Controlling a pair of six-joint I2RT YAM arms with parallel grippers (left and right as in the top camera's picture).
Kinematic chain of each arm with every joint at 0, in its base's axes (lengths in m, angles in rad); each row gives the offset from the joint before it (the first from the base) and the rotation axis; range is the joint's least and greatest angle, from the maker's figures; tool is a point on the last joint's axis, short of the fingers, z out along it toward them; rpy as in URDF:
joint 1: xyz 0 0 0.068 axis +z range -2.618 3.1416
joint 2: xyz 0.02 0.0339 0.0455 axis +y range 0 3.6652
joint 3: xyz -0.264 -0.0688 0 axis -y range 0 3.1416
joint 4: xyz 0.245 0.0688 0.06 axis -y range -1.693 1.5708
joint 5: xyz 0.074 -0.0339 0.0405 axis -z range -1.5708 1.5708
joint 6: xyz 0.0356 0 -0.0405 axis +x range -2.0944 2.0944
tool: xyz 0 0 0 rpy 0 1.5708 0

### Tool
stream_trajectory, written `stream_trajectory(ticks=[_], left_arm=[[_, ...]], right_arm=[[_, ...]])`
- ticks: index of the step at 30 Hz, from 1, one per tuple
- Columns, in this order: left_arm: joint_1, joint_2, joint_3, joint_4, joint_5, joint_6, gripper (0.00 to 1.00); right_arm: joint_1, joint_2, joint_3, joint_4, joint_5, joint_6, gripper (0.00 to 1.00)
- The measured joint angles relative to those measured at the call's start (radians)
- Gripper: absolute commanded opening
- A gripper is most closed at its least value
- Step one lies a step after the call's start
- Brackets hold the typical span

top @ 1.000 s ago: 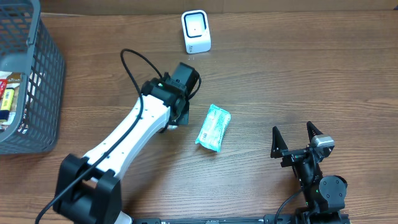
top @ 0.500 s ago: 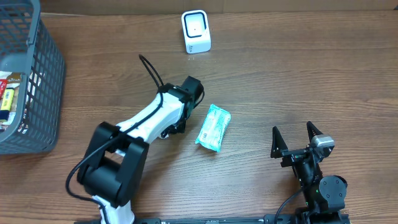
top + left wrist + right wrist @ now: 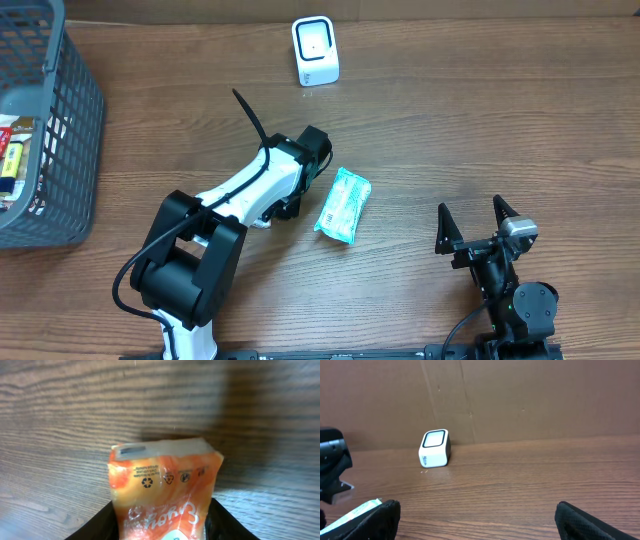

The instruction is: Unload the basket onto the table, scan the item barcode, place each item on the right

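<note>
An orange snack packet (image 3: 165, 475) lies on the wooden table, filling the left wrist view with its sealed end pointing away. My left gripper (image 3: 162, 506) is open, a black finger at each side of the packet without squeezing it. From overhead the left gripper (image 3: 292, 198) points down beside a teal packet (image 3: 343, 204), and the arm hides the orange packet. The white barcode scanner (image 3: 315, 50) stands at the table's back edge. My right gripper (image 3: 478, 215) rests open near the front right with nothing between its fingers, facing the scanner (image 3: 435, 448).
A grey mesh basket (image 3: 60, 130) holding several items stands at the far left. The teal packet's corner (image 3: 357, 510) shows at the lower left of the right wrist view. A brown cardboard wall backs the table behind the scanner.
My left arm has folded down and shifted slightly toward the front. Its jaws have parted from shut. The right arm has not moved.
</note>
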Motion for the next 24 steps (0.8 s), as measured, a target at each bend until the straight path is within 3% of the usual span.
stream_trajectory(ticks=[12,24], left_arm=[[0.000,0.000,0.083,-0.076,0.033,0.000,0.40],[0.050,0.000,0.356,-0.284,0.076,-0.015,0.38]], right_arm=[[0.000,0.000,0.000,0.000,-0.001,0.000,1.00],[0.000,0.000,0.000,0.000,0.000,0.000,1.00]])
